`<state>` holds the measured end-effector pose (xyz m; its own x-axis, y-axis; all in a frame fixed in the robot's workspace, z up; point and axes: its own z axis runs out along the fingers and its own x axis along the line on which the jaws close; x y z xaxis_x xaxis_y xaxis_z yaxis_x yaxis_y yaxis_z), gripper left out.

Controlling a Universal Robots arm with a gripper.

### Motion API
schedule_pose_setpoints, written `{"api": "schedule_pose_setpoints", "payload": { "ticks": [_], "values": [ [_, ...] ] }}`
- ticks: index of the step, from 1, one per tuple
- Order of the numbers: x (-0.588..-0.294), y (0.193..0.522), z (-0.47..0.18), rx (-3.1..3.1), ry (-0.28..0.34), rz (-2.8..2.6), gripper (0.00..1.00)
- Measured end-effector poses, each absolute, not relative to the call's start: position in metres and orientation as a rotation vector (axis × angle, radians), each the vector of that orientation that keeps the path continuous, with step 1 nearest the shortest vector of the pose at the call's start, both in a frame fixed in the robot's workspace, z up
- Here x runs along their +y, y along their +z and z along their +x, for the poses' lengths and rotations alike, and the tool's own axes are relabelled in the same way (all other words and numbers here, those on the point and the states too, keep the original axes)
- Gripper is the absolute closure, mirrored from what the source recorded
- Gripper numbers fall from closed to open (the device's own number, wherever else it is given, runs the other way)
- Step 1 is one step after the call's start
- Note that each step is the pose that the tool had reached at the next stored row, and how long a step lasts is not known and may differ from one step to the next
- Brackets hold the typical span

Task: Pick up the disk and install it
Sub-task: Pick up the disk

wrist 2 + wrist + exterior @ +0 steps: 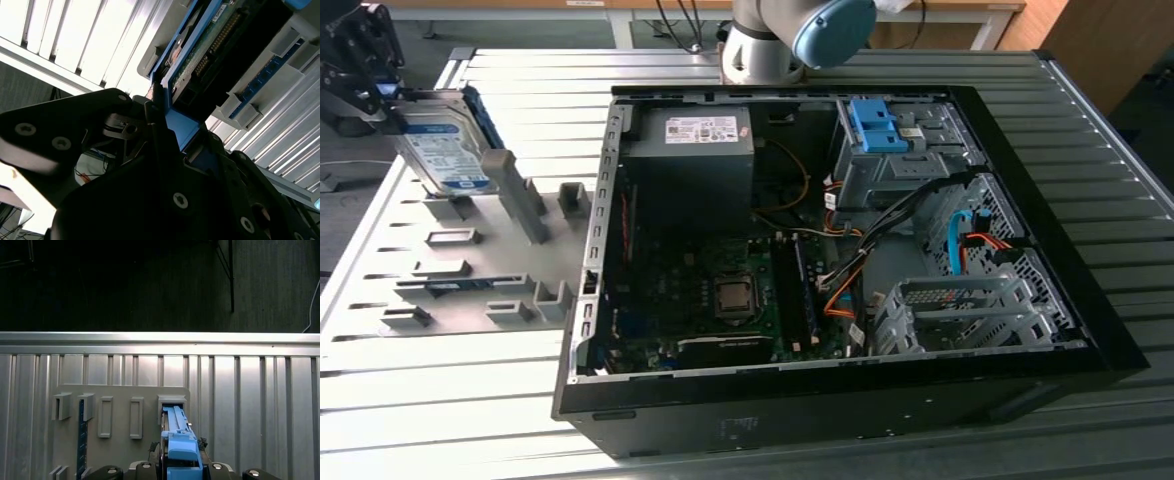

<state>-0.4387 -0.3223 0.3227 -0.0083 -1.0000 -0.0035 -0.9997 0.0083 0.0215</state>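
The disk (pixel 443 145) reads to me as dense, rigid and shock-sensitive, with slick metal faces. I judge its blue rail (pixel 175 440) to be the safe hold, well away from the bare circuit board. It stands on edge, long axis near upright and leaning, with the label facing the exterior camera. The gripper (pixel 371 80) is clamped on its upper end. The lower end sits at a slot in the grey plate (pixel 467 270), left of the open case (pixel 1107 330). I can't tell whether it is clear of the slot.
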Motion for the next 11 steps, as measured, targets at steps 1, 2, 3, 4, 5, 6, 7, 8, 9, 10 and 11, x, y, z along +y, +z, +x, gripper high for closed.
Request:
{"api": "schedule_pose_setpoints", "payload": {
  "ticks": [1, 2, 3, 4, 5, 6, 7, 8, 9, 10, 11],
  "values": [
    [-0.3223, 0.3231, -0.4387, -2.221, -0.028, 2.203, 0.63],
    [-0.3223, 0.3234, -0.4387, -2.221, -0.028, 2.203, 0.63],
    [-0.3223, 0.3237, -0.4387, -2.222, -0.028, 2.203, 0.63],
    [-0.3223, 0.3243, -0.4387, -2.221, -0.028, 2.203, 0.63],
    [-0.3223, 0.3247, -0.4387, -2.221, -0.028, 2.203, 0.63],
    [-0.3223, 0.3251, -0.4387, -2.222, -0.028, 2.203, 0.63],
    [-0.3223, 0.3254, -0.4387, -2.222, -0.028, 2.203, 0.63],
    [-0.3223, 0.3258, -0.4387, -2.222, -0.028, 2.203, 0.63],
    [-0.3223, 0.3263, -0.4387, -2.221, -0.028, 2.203, 0.63],
    [-0.3223, 0.3267, -0.4387, -2.221, -0.028, 2.203, 0.63],
    [-0.3223, 0.3269, -0.4387, -2.222, -0.028, 2.203, 0.63]
  ]
}}
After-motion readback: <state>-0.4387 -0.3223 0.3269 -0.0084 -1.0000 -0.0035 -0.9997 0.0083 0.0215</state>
